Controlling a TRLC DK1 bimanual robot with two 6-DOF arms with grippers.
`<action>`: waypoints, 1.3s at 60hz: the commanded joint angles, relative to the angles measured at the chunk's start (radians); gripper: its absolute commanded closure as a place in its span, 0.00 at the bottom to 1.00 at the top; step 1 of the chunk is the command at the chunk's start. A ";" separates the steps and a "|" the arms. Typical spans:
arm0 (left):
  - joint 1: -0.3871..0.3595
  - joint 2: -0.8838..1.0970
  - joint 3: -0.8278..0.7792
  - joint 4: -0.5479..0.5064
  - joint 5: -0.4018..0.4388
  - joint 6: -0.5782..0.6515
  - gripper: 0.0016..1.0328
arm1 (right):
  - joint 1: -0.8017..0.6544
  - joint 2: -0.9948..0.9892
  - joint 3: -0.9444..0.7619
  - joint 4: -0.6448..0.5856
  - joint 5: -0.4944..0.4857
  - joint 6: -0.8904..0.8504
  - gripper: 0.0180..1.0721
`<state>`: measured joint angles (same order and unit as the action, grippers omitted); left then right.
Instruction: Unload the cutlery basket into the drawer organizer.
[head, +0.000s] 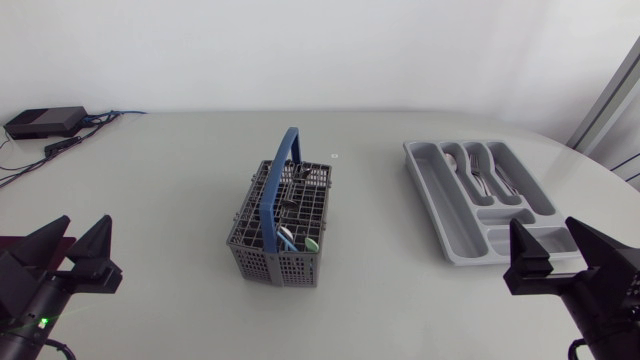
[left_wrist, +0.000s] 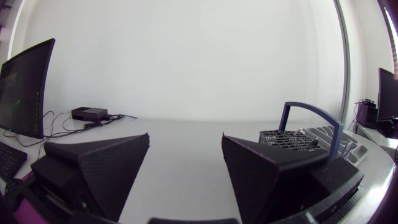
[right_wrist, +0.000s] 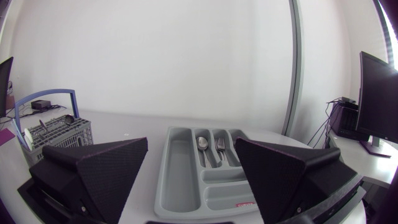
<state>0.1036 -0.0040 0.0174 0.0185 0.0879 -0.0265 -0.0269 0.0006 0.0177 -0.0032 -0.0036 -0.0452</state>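
Left gripper (head: 82, 230) and right gripper (head: 545, 235) sit at the near edge, fingers spread and empty. Mid-table stands the cutlery basket (head: 272, 262), with a few pieces of cutlery (head: 287, 238) inside. To its right lies the drawer organizer (head: 425, 182). Cutlery is probably stiff, light and slippery, so pinch a protruding end.

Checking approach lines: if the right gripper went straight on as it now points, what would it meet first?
That can't be told: the drawer organizer lies directly ahead of the right gripper, centred between its open jaws, but clearance above it is unclear.
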 joint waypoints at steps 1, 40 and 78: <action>-0.004 -0.010 -0.019 -0.002 -0.008 -0.018 0.04 | 0.004 -0.007 -0.018 -0.004 -0.003 0.001 0.04; 0.001 -0.011 -0.019 0.000 -0.010 -0.038 0.04 | -0.011 -0.007 -0.018 -0.004 -0.003 -0.004 0.04; -0.068 0.334 0.435 -0.229 -0.007 -0.096 0.04 | 0.111 0.285 0.186 0.126 0.040 -0.001 0.04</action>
<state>0.0536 0.2489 0.3954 -0.1795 0.0776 -0.1017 0.0742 0.1970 0.1558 0.0906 0.0299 -0.0490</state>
